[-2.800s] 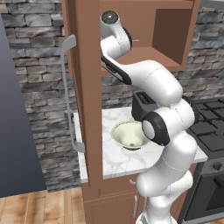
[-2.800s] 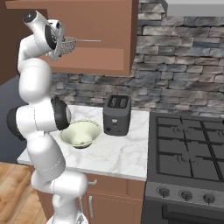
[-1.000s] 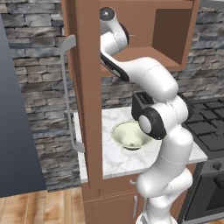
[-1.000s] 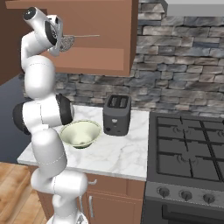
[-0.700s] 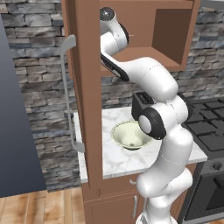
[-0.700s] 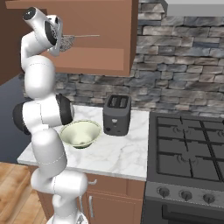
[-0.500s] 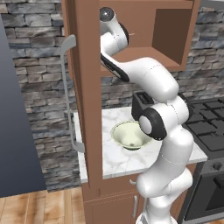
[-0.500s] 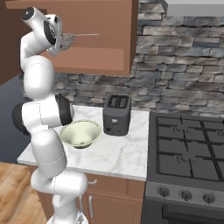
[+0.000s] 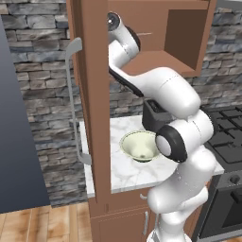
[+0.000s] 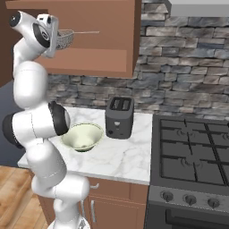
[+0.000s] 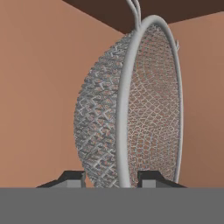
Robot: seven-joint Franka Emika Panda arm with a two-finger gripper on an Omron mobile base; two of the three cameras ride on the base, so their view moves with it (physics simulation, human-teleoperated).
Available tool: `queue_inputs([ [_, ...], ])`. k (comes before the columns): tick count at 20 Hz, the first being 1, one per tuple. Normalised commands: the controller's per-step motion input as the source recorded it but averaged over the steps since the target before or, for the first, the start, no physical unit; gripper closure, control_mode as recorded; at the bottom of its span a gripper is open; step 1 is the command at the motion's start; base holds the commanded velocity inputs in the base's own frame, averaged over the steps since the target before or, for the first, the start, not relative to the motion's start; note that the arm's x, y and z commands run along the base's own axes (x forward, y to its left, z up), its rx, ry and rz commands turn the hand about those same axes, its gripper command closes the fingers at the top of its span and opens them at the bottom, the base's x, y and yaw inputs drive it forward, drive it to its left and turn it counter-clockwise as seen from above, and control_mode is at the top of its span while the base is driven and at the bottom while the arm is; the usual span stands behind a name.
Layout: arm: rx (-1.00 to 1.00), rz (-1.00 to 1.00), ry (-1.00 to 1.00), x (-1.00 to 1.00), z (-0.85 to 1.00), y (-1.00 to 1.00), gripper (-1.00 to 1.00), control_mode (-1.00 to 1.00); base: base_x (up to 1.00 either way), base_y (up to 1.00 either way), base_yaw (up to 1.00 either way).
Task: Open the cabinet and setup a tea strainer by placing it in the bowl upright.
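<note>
Upper left of right base view: jaws clamped on tea strainer inside open cabinet; no legible writing.

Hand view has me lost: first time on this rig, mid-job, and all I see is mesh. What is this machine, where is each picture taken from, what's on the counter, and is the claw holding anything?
The machine is a white jointed arm on a base that can drive, ending in a two-finger claw. Two cameras ride on the base behind the arm, one to its left and one to its right; both look forward over the same kitchen corner. The third sits on the hand and looks along the fingers, so the tea strainer looms large there.

The claw is raised into the open cabinet, and its dark fingertips sit on either side of the strainer's mesh cup and rim, so it looks gripped. The right base view shows the thin handle pointing away from the hand.

On the marble counter stand the cream-green bowl, holding nothing, and a dark toaster. A stove is beside them.
</note>
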Motion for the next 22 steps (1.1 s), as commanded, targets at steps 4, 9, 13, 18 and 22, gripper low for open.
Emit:
queue_inputs([
  [4, 0.00, -0.13, -0.01, -0.77, 0.00, -0.20, 1.00, -1.00, 0.00, 0.00, 0.00],
  [9, 0.00, -0.21, 0.00, -0.99, 0.01, -0.32, 1.00, -1.00, 0.00, 0.00, 0.00],
  [13, 0.00, -0.22, 0.00, -1.00, 0.06, -0.32, 1.00, -1.00, 0.00, 0.00, 0.00],
  [18, 0.00, -0.19, 0.08, -1.00, 0.00, -0.32, 1.00, -1.00, 0.00, 0.00, 0.00],
  [22, 0.05, -0.17, 0.11, -1.00, 0.00, -0.51, 1.00, -1.00, 0.00, 0.00, 0.00],
])
